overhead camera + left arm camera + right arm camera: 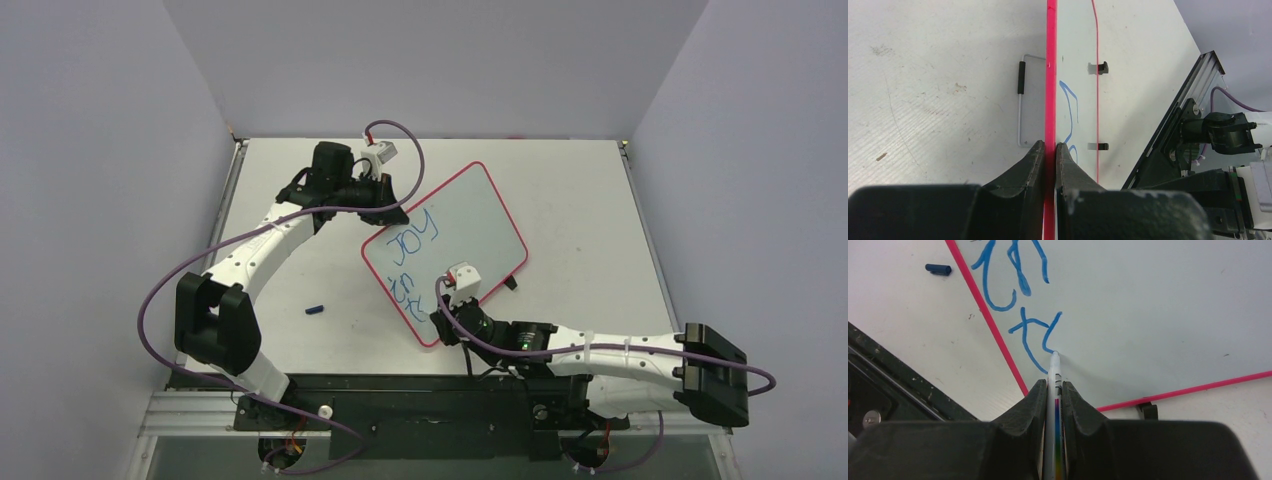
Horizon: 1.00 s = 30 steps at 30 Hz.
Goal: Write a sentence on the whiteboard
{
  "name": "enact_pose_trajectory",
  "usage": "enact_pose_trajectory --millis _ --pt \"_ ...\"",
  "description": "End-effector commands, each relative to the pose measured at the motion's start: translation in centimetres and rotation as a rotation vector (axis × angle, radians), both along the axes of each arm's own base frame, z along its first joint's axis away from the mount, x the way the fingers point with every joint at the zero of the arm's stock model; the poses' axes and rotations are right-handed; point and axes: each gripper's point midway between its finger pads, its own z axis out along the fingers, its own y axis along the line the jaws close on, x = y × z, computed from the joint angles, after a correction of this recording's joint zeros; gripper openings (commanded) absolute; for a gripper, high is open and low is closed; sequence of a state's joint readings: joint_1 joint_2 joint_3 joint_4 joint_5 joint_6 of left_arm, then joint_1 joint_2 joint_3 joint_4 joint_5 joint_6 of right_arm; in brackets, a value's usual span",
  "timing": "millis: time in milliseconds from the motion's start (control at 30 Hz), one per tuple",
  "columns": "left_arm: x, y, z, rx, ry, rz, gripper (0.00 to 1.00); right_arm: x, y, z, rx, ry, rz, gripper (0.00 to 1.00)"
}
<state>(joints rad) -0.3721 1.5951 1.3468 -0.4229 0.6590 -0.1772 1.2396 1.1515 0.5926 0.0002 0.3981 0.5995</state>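
whiteboard (470, 220) sits skewed mid table (590, 180), prob light, stiff & slick, so grab the thin frame edge: left gripper (1049, 146) pinched on that frame, right gripper (1054, 386) clamped on a marker (1054, 367) w/ tip touching the board near its corner.

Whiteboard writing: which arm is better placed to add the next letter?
Right: the right gripper holds the marker, tip on the whiteboard by the blue letters; the left gripper clamps the frame.
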Motion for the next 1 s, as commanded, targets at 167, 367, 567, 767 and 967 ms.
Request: enact_pose_trajectory --millis 167,367,567,767,967 --pt "0.9 0.4 2.9 -0.005 -0.145 0.009 0.00 1.6 -1.8 0.5 -0.038 -0.033 -0.105 0.00" --pt "0.9 0.4 2.9 -0.006 -0.144 0.008 0.00 2.4 -0.5 1.9 -0.044 -0.059 -0.094 0.00" --pt "0.9 0.4 2.9 -0.006 -0.142 0.008 0.00 3.1 1.1 3.3 -0.049 -0.080 -0.069 0.00" --pt "0.9 0.3 3.0 -0.007 -0.146 0.007 0.00 3.3 1.8 3.9 -0.053 -0.086 -0.055 0.00" --pt "0.9 0.4 3.0 -0.006 -0.147 0.009 0.00 3.1 1.4 3.6 -0.059 -0.077 -0.055 0.00"
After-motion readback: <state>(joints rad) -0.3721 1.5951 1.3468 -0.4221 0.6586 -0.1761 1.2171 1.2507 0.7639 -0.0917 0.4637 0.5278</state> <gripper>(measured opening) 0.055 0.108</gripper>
